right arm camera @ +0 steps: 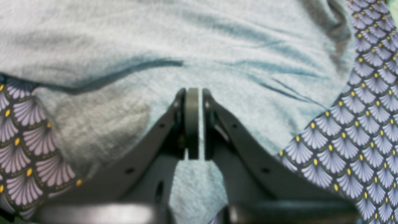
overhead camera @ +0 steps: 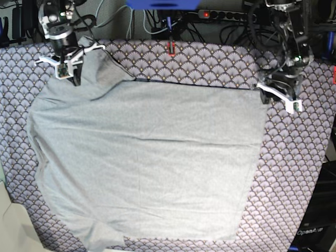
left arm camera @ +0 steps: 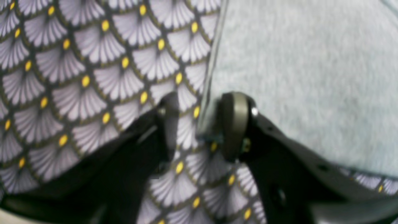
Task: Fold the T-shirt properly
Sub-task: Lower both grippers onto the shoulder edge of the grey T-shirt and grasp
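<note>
The light grey T-shirt [overhead camera: 147,168] lies spread flat on the patterned cloth [overhead camera: 294,173], with one sleeve at the front left. At its back right corner my left gripper [overhead camera: 276,90] stands open. In the left wrist view the T-shirt [left arm camera: 304,77] has its edge just inside the right finger of the left gripper [left arm camera: 202,102], and patterned cloth [left arm camera: 77,77] shows between the fingers. At the back left, my right gripper [overhead camera: 71,73] is shut above the shirt. In the right wrist view the right gripper [right arm camera: 196,93] has its pads together over the T-shirt [right arm camera: 199,40].
The fan-scale cloth covers the whole table. Cables and a power strip [overhead camera: 210,14] run along the back edge, with a small red part [overhead camera: 170,48] near the back middle. A pale surface [overhead camera: 16,231] shows beyond the front left corner.
</note>
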`<state>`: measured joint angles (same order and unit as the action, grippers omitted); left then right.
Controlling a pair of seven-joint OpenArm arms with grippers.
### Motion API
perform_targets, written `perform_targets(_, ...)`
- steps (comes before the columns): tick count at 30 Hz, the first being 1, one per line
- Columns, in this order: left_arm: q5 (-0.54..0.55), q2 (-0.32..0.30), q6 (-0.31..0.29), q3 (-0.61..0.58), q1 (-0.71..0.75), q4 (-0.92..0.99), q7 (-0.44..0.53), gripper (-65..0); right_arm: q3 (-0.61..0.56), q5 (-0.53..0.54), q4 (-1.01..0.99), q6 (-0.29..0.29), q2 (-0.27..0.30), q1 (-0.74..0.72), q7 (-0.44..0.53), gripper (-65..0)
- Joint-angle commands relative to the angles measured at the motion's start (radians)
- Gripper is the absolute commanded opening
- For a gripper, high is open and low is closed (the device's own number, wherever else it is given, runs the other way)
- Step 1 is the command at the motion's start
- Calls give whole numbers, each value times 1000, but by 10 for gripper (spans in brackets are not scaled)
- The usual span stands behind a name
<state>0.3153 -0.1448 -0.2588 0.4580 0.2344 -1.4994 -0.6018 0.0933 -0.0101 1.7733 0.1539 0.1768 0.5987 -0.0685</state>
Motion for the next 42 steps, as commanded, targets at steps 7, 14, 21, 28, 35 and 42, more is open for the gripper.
perform_targets(7,-3,7,-50,-43,1,-13,9,-415,6,6,17,2,7,0,23,-650)
perform_targets(14,-3,15,-56,-44,9,-13,7,-421,6,6,17,2,7,0,23,-650)
perform_targets(21,-3,15,-52,-41,15,-13,-2,-650,7,6,17,2,2,-1,26,-650)
perform_targets(28,-5,15,-50,-40,15,-13,-2,-650,13,8,17,-3,-18,-1,25,-650)
perform_targets(35,-5,9,-50,-40,15,-13,-4,-650,205,15,24,5,-182,-1,26,-475)
perform_targets(42,-5,4,-50,-40,16,-13,-4,-650,323,353,18,369,-178,-1,-141,-371)
